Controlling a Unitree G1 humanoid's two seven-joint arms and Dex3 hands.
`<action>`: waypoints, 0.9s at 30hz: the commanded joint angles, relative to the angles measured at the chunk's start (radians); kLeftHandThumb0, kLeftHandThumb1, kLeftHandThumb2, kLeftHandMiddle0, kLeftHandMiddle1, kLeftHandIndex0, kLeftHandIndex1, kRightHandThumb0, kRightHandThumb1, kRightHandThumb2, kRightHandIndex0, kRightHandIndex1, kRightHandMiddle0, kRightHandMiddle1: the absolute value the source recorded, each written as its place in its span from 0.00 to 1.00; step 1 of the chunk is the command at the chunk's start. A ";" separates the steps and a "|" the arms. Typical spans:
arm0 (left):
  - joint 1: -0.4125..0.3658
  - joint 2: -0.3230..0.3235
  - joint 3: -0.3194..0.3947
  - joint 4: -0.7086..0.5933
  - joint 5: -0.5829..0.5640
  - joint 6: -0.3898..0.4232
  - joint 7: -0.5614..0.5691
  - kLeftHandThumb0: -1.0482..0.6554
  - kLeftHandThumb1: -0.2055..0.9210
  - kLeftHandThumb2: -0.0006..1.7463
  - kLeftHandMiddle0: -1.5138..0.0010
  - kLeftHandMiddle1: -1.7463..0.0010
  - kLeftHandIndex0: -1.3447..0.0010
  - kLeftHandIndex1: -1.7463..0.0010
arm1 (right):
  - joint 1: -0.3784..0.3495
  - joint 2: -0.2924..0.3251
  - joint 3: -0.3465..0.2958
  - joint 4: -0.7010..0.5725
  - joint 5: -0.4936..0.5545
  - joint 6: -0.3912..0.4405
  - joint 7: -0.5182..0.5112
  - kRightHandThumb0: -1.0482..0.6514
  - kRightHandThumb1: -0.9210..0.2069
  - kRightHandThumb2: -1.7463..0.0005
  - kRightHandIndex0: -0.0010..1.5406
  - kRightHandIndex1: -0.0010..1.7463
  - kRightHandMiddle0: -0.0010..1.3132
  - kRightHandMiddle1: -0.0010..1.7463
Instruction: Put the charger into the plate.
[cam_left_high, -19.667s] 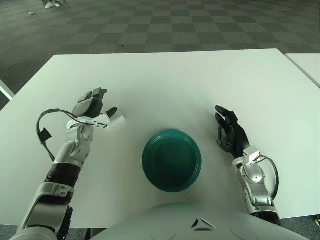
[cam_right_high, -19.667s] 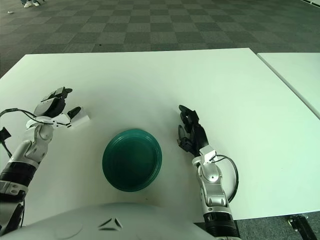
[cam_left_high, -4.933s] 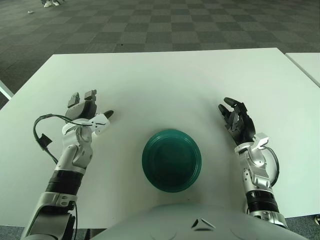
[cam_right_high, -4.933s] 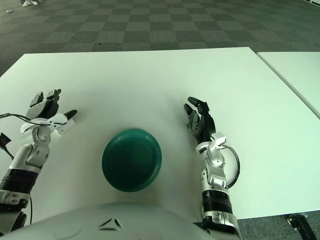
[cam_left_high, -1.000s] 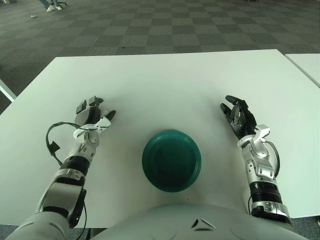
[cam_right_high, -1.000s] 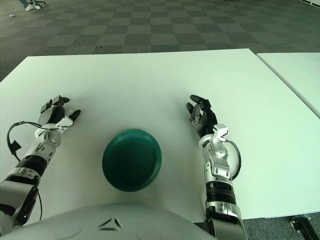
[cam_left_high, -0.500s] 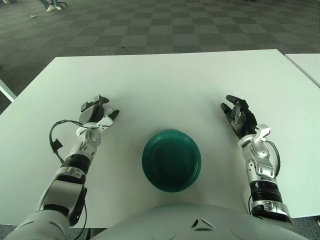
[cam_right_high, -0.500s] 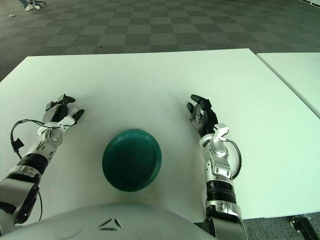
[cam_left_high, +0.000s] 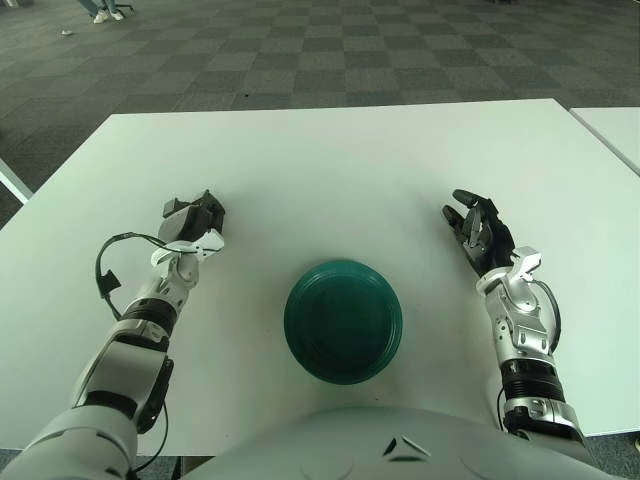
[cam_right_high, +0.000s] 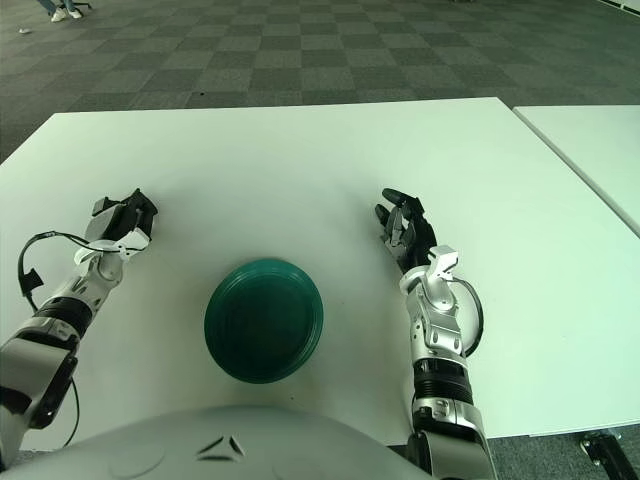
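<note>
I see the green plate (cam_left_high: 343, 320) empty at the near middle of the white counter (cam_left_high: 340, 170); my left hand (cam_left_high: 192, 222) sits left of it, fingers curled together; I cannot tell whether it holds the charger; my right hand (cam_left_high: 477, 235) is spread, right of the plate.

no readable text, no labels or brands (plate, table and hands all unmarked)
</note>
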 joint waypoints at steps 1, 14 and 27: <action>0.123 -0.116 -0.048 0.082 -0.006 0.050 -0.070 0.61 0.11 0.98 0.38 0.10 0.47 0.00 | 0.034 0.003 -0.005 0.068 0.007 0.066 -0.006 0.21 0.00 0.53 0.22 0.06 0.00 0.59; 0.112 -0.117 -0.055 0.074 -0.029 0.087 -0.045 0.62 0.10 0.98 0.36 0.12 0.47 0.00 | 0.014 0.002 -0.009 0.099 0.003 0.057 -0.004 0.21 0.00 0.53 0.22 0.06 0.00 0.59; 0.125 -0.117 -0.038 0.035 -0.062 0.080 -0.040 0.62 0.12 0.97 0.37 0.11 0.48 0.00 | 0.005 0.001 -0.013 0.110 0.001 0.055 -0.003 0.21 0.00 0.53 0.22 0.05 0.00 0.59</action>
